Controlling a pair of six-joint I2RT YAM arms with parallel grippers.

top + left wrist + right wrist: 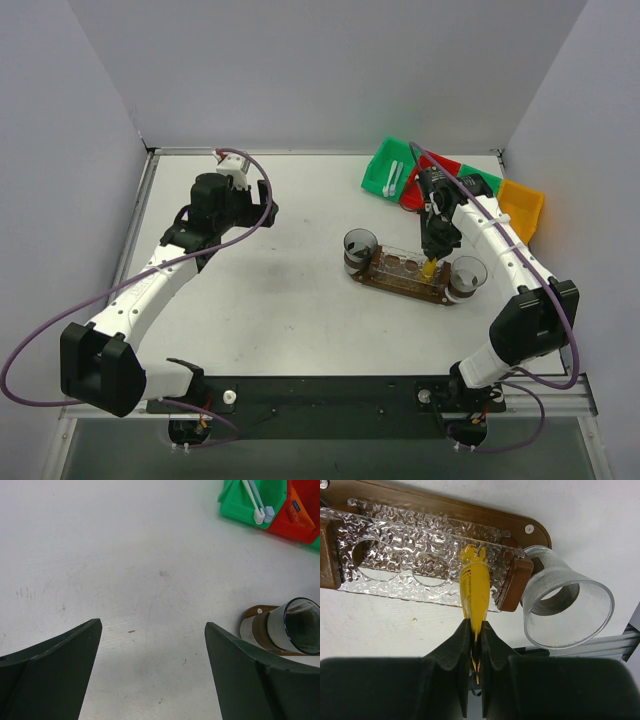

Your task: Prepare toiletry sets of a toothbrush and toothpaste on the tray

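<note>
Where the right arm reaches forward from its base and bends down over the right end of the tray (445,502), we see the right gripper (475,630) pressed together on the flat crimped tail of a yellow tube (474,587). The long axis of the tube runs straight on from the fingers. Its cap end points away from them, down to the clear rack (395,555) that stands on the tray. The cap is at the right end hole of the rack, and we cannot tell if it is inside the hole. A thin line of dark print runs along the tube, but it is too small for us to read.

Just beside the tube, at the right end of the tray, a clear cup (567,607) stands with its mouth up. A second cup (360,245) stands at the left end. The tray lies slanted, its left end a little farther from us than its right end.

Farther out, the left arm stretches forward and then turns toward the middle. The left gripper (152,625) is spread wide above the table (100,555) and holds nothing.

At the far right, a green bin (235,502) holds two toothbrushes (257,505). In the red bin (300,530) beside it lies an orange tube (298,511) with a dark label that we cannot read.
</note>
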